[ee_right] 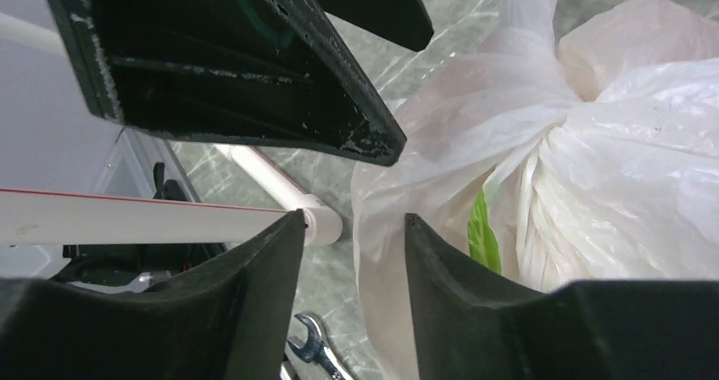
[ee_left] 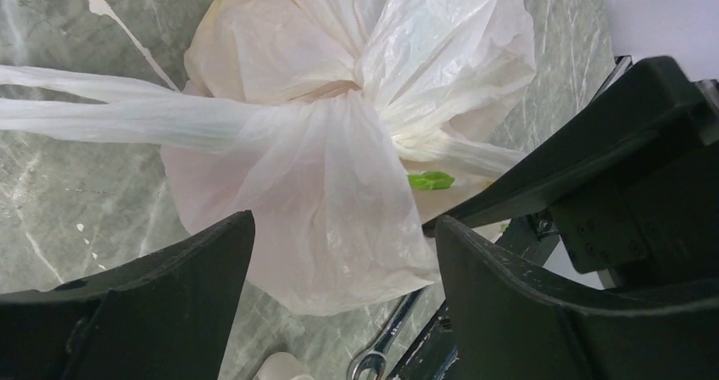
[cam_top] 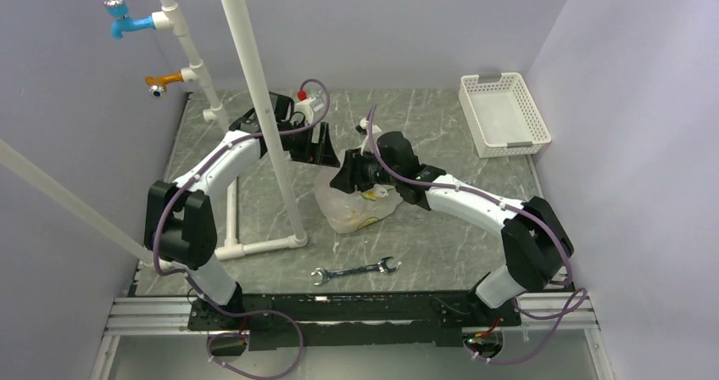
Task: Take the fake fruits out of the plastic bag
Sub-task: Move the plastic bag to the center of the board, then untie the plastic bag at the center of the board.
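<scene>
On a grey marbled table, the left gripper straddles a fold of the plastic bag, jaws apart, while the right gripper, jaws parted and empty, hovers just beside its bunched neck. The bag lies mid-table, gathered shut. Opening it seems the step in hand, which calls for both claws to pinch plastic and pull apart.

You're looking at pale lavender-grey walls closing in the back and both sides, evenly lit with only soft shadows. The tabletop is grey-green with marble veining, and a metal rail runs along its near edge. A white pipe frame stands at the left with a blue tap and an orange tap, a white basket sits at the far right, and a wrench lies near the front.
</scene>
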{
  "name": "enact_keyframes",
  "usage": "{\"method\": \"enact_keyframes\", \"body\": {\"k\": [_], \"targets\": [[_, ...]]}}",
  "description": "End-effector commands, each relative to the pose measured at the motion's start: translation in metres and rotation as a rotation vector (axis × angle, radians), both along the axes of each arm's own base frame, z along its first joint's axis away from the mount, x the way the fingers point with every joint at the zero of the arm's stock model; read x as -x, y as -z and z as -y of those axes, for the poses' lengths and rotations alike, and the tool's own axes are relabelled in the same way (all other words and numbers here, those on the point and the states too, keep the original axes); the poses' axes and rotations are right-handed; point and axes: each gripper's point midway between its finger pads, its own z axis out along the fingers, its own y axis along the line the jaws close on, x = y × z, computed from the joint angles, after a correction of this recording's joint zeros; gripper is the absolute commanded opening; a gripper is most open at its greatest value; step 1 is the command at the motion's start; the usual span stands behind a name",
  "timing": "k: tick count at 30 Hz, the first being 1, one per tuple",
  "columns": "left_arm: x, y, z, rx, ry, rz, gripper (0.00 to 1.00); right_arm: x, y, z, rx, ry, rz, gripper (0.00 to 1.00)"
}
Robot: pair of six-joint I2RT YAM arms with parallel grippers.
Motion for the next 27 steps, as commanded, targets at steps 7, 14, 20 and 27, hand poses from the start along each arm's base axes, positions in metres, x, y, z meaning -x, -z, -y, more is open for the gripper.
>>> {"method": "enact_keyframes", "body": {"k": [7, 14, 20, 27], "targets": [[-0.01, 0.008, 0.013, -0.077, 0.035, 0.036, 0.83, 0.025, -0.046, -0.021, -0.273, -0.144, 0.076, 0.18], [-0.004, 0.012, 0.011, -0.149, 0.046, 0.073, 0.49, -0.028, -0.062, 0.046, 0.12, 0.189, 0.268, 0.35], [-0.001, 0.006, 0.017, -0.147, 0.059, 0.097, 0.21, -0.052, -0.066, 0.117, 0.422, 0.385, 0.373, 0.78], [0.005, -0.01, 0.02, -0.115, 0.074, 0.177, 0.05, -0.061, -0.066, 0.114, 0.438, 0.319, 0.521, 0.72]]}}
